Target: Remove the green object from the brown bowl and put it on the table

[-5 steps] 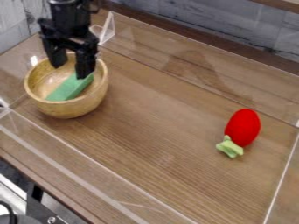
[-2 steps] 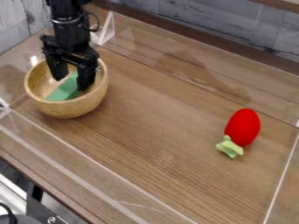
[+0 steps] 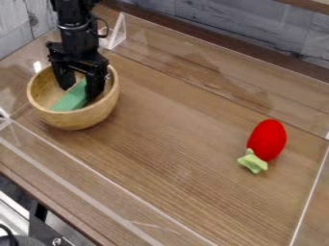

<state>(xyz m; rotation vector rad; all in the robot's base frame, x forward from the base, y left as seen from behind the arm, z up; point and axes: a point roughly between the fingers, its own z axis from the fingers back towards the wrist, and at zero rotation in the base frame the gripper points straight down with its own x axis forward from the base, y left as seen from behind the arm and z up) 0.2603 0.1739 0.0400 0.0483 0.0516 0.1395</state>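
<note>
The brown bowl (image 3: 64, 112) sits at the left of the table (image 3: 180, 125). Inside it lies the green object (image 3: 71, 97), a flat light-green block leaning against the tan interior. My gripper (image 3: 77, 77) points straight down into the bowl, open, its two black fingers straddling the upper end of the block. Whether the fingers touch the block cannot be told. Part of the block is hidden behind the fingers.
A red strawberry-like toy (image 3: 266, 141) with a green stem lies at the right of the table. Low clear plastic walls (image 3: 167, 217) edge the tabletop. A grey wall runs behind.
The gripper has come down into the bowl, staying open, until its fingers stand around the green block. The bowl, block and strawberry toy have not moved.
</note>
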